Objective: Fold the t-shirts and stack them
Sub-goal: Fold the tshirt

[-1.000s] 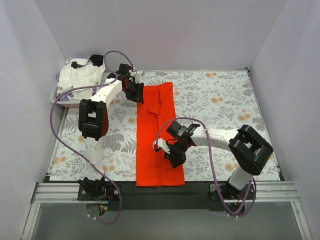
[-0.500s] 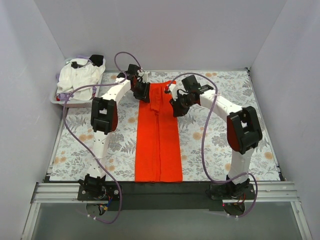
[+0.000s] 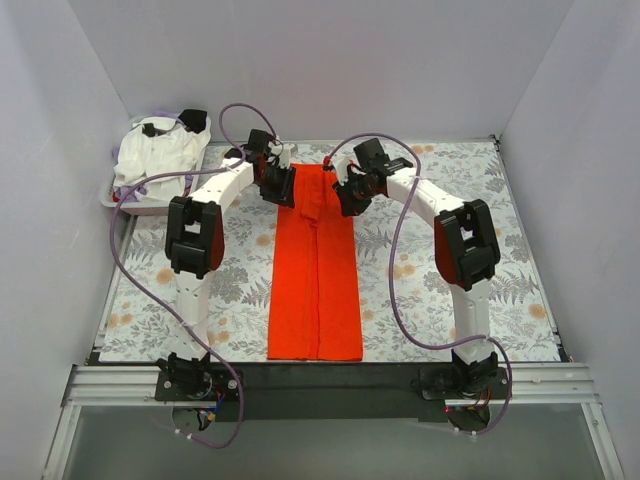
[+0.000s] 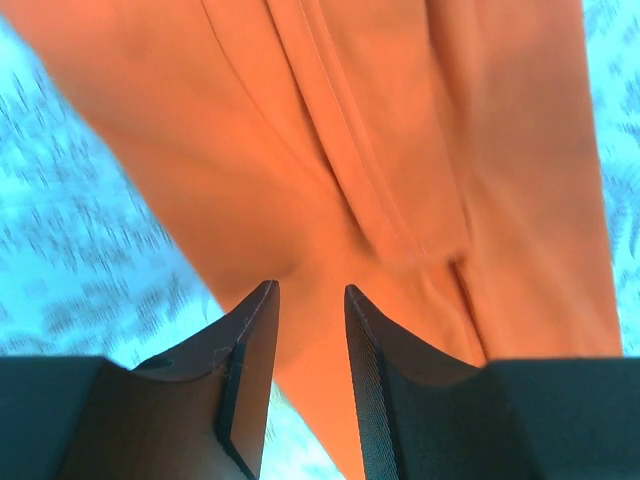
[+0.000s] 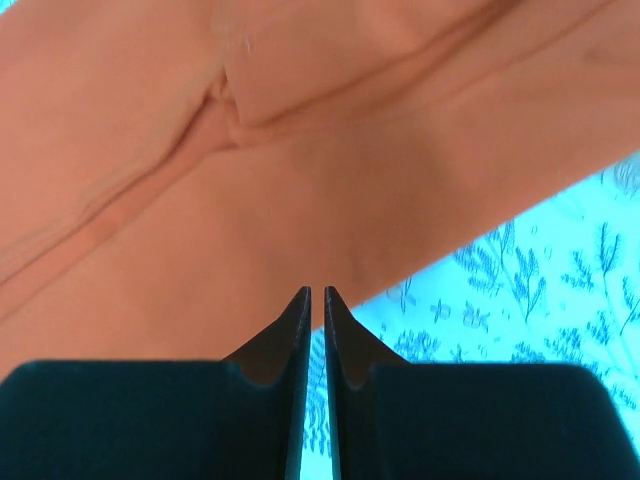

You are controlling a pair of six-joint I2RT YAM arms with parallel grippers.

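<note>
The orange-red t-shirt (image 3: 315,280) lies folded into a long narrow strip down the middle of the floral cloth, with a seam running along its length. My left gripper (image 3: 279,184) is at the strip's far left corner; in the left wrist view it (image 4: 310,290) is open, with the shirt (image 4: 400,150) below and nothing between the jaws. My right gripper (image 3: 350,196) is at the strip's far right edge; in the right wrist view it (image 5: 317,292) is shut and empty, just above the shirt's edge (image 5: 300,180). White t-shirts (image 3: 158,158) are heaped at the far left.
The white shirts lie in a basket (image 3: 130,205) at the far left corner. The grey-and-orange floral cloth (image 3: 450,230) covers the table. White walls stand on three sides. A black strip and metal rail (image 3: 330,385) run along the near edge.
My right gripper has moved from the near middle of the orange-red shirt up to its far right edge. The shirt now lies as a flatter, even strip. My left gripper stayed near the far left corner.
</note>
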